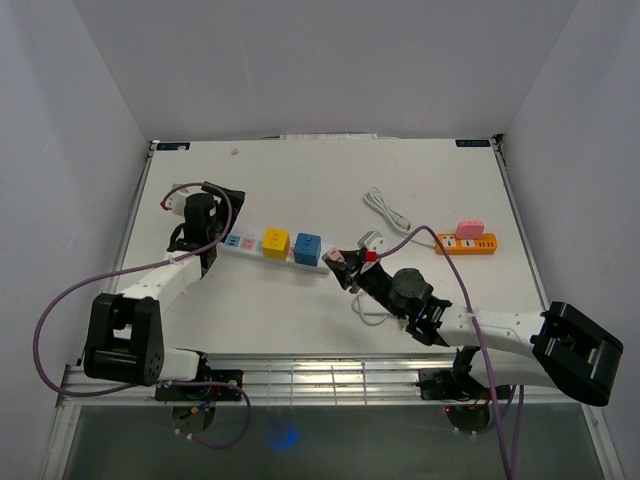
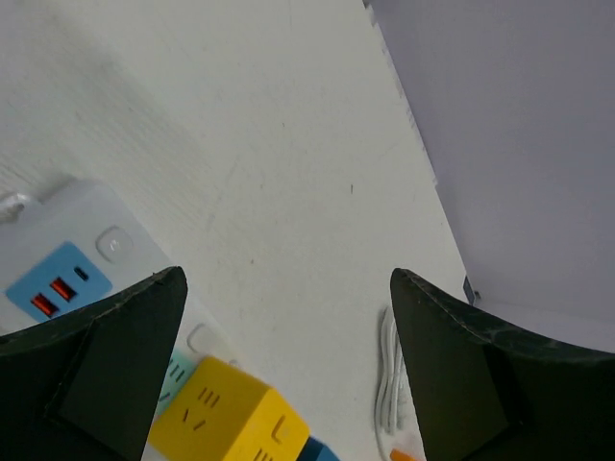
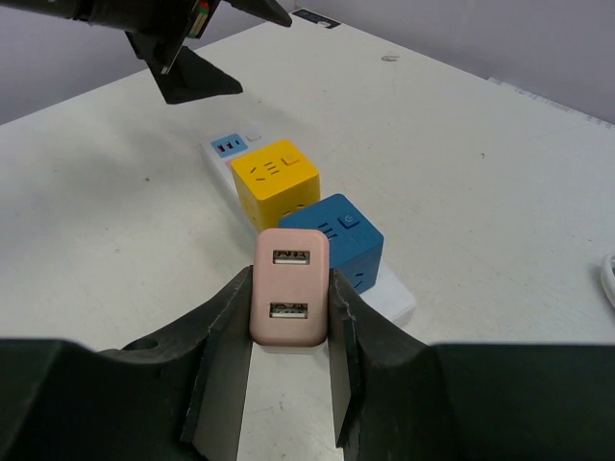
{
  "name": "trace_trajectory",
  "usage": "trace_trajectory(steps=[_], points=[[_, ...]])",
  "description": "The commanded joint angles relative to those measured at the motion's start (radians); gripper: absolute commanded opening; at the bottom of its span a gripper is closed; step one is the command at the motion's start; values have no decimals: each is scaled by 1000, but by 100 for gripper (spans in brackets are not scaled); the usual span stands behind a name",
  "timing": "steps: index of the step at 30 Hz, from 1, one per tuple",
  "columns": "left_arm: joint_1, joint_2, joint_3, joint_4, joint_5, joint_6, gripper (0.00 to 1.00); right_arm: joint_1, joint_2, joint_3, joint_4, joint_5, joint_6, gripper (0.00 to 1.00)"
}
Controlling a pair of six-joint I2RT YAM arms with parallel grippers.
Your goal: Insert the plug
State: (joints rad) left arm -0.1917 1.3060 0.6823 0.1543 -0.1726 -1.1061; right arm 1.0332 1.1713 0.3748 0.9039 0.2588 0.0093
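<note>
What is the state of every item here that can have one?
pink charger: held, not plugged in.
right gripper: shut on pink charger.
left gripper: open, above the white power strip.
yellow cube: seated on the strip.
blue cube: seated on the strip.
pink adapter: seated on the orange strip.

Bright, even overhead light, soft faint shadows on white table [image 1: 300, 320], top view sharp, slight edge distortion, L wrist-cam fingers [image 2: 96, 375] dark, soft-focus.
</note>
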Motion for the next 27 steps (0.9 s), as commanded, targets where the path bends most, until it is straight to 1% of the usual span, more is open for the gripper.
trace_trajectory(steps=[1,2,3,4,6,7,8,9,10,12,13,14,15,16,18,19,20,21,22,24,27], points=[[110,70,72,48,7,-41,97,-5,-25,-4,44,-15,-31,8],[136,122,72,97,69,-50,97,-5,-25,-5,46,-23,-31,8],[184,148,72,135,103,-51,95,-5,-25,-5,46,-29,-31,8],[198,174,77,201,134,-51,95,-5,-27,-7,46,-30,-29,8],[265,268,97,250,212,-57,95,-5,-30,-13,50,-33,-28,8],[277,339,140,260,244,-54,94,-4,-30,-20,56,-35,-26,8],[288,340,160,267,269,-57,94,-4,-32,-23,56,-36,-25,8],[307,416,177,283,297,-54,94,-4,-32,-25,56,-39,-20,8],[313,453,193,298,323,-55,93,-5,-35,-28,61,-43,-20,8],[327,554,204,401,402,-55,91,-5,-36,-31,64,-47,-17,8],[330,581,192,448,421,-75,90,-7,-41,-33,67,-53,-17,8],[334,607,181,552,439,-84,89,-7,-41,-33,69,-56,-17,8],[342,636,184,580,487,-92,88,-7,-42,-36,69,-59,-17,8],[342,695,195,634,514,-104,87,-7,-45,-37,70,-61,-17,8],[341,763,247,707,571,-119,85,-7,-48,-42,69,-62,-17,8],[339,838,259,831,634,-127,83,-7,-56,-43,69,-62,-17,8],[339,872,272,879,656,-168,80,-7,-62,-48,69,-62,-17,8],[337,903,282,928,673,-188,80,-5,-70,-54,69,-62,-17,8],[339,932,283,1024,703,-207,78,-5,-85,-65,70,-59,-17,8],[334,973,275,1038,711,-230,77,-7,-104,-74,78,-59,-17,8],[318,940,226,1025,682,-180,77,-7,-113,-80,78,-64,-17,8]])
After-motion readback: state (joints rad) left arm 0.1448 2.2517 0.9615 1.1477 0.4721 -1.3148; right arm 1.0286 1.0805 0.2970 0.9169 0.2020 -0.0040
